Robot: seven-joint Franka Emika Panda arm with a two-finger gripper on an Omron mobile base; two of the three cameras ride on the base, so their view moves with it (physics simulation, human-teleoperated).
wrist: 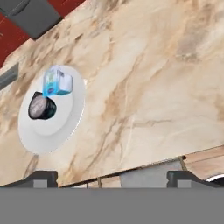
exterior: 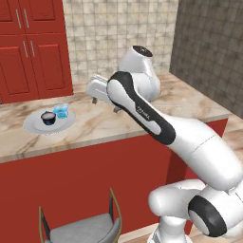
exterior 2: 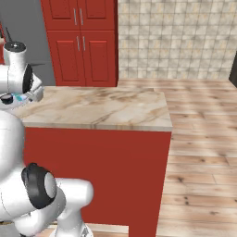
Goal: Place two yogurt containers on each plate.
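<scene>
A: What is seen on the marble counter (exterior: 190, 102)?

B: One plate (exterior: 33, 124) is seen near the counter's left end in the left base view. Two small things are set on it, side by side and touching or nearly so: a light-blue yogurt container (exterior: 60, 111) and a dark round cup (exterior: 48, 117) whose make cannot be told. The same plate (wrist: 65, 127) is shown in the hand view, with the blue tub (wrist: 57, 81) near its rim and the dark cup (wrist: 41, 107) closer to the middle.

A: Is the dark cup a yogurt container as well?

B: That cannot be settled; it is small and blurred, and only a dark body with a paler top is made out.

A: How is the gripper held?

B: In the hand view the gripper (wrist: 112, 177) is shown with its two dark finger tips (wrist: 41, 177) set far apart at the bottom edge; the jaws are spread wide and nothing is held between them. Bare marble is seen between the tips, well apart from the plate. In the left base view the hand is seen to the left of the arm, with its two finger tips visible below it, set apart.

A: And the right base view?

B: The counter's right end is shown bare there. A glimpse of blue is caught at the far left edge, beside the arm, but it is cut off and cannot be named with certainty.

A: What else is visible?

B: Red cabinets (exterior: 33, 47) are seen behind the counter, and a grey-seated chair (exterior: 83, 228) is cut off at the bottom of the left base view.
</scene>
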